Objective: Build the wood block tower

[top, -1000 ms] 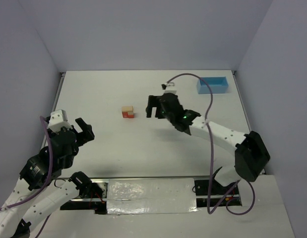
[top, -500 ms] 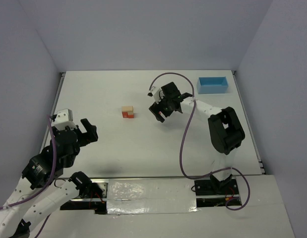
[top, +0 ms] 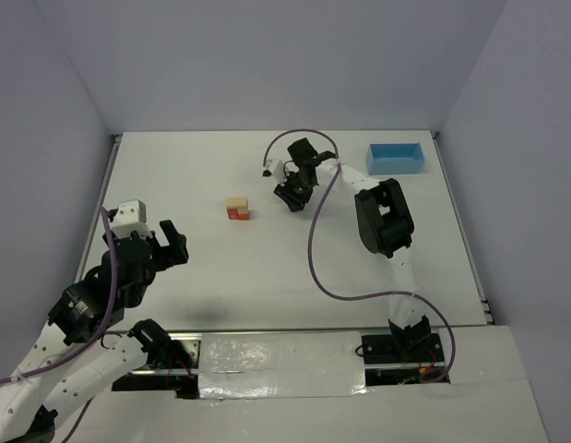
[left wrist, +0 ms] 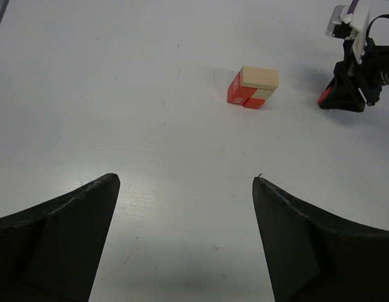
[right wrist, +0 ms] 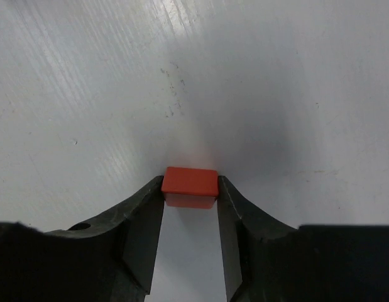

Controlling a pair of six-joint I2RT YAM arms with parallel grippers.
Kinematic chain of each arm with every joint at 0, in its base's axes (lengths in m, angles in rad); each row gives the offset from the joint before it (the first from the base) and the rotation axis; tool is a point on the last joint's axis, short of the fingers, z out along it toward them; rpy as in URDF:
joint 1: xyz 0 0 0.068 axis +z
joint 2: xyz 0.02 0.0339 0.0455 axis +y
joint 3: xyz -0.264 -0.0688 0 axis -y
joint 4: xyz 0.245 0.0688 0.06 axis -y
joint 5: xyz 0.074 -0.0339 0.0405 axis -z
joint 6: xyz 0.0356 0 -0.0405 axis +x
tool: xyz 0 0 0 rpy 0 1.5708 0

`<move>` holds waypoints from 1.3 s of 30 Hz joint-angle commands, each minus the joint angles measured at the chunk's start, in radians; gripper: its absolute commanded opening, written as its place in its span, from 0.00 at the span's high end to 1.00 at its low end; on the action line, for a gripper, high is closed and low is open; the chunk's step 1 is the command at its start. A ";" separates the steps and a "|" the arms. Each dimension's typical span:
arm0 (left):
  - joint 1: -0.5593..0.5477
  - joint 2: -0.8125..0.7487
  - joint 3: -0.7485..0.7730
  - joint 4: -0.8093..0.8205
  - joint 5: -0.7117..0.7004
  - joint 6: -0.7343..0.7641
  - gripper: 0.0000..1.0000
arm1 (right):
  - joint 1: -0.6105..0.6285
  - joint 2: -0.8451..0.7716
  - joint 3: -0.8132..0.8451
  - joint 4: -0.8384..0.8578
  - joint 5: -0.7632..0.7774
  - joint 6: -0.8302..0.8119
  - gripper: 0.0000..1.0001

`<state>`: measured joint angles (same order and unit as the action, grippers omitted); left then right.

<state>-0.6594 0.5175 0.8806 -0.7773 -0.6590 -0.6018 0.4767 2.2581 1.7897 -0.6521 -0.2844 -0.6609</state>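
Top external view shows the small red-orange and pale tan wood block tower (top: 236, 209) on the white table (top: 267, 277), the right pincer (top: 292, 195) near it, the left pincer (top: 161, 243) well apart; left wrist view shows the left pincer spread open; right wrist view shows the right pincer clamping a red-orange wooden block (right wrist: 190, 181).

There are two end effectors (left wrist: 185, 181) (right wrist: 190, 185), one block tower (top: 236, 209), one red block (right wrist: 190, 179), one tray (top: 394, 170).

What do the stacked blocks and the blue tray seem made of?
Small red-orange and tan block stack: likely wood, matte paint, bare pale top. Light blue rectangular tray: probably plastic, even colour, thin walls; too small to be sure.
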 commanded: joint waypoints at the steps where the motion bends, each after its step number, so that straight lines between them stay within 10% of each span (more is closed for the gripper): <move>1: -0.005 -0.013 0.004 0.046 -0.004 0.020 0.00 | -0.013 0.052 0.071 -0.119 -0.022 -0.057 0.58; 11: -0.005 -0.004 0.000 0.065 0.033 0.037 0.00 | -0.052 -0.210 -0.148 0.105 -0.191 0.105 0.88; 16: -0.005 -0.036 -0.034 0.206 0.342 0.161 0.01 | -0.061 -0.524 -0.477 0.430 -0.673 0.407 0.94; 19: -0.005 -0.017 -0.041 0.321 0.675 0.088 0.00 | -0.049 -0.745 -0.805 0.994 -0.998 0.839 1.00; 22: -0.011 -0.002 -0.110 0.569 1.043 -0.001 0.04 | -0.023 -0.856 -1.025 1.663 -0.998 1.358 1.00; 28: -0.019 0.009 -0.167 0.864 1.117 0.072 0.00 | 0.006 -0.934 -1.227 2.130 -0.931 2.038 1.00; 33: -0.066 0.113 -0.183 0.986 1.084 0.106 0.01 | 0.022 -1.148 -1.299 2.041 -0.872 1.985 1.00; 39: -0.183 0.266 -0.092 0.941 0.929 -0.008 0.09 | 0.088 -1.519 -1.250 1.254 -0.614 1.260 1.00</move>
<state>-0.7948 0.7609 0.7517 0.0975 0.3408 -0.5552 0.5217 0.8677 0.4934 0.9348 -1.0740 0.9516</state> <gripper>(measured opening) 0.916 0.425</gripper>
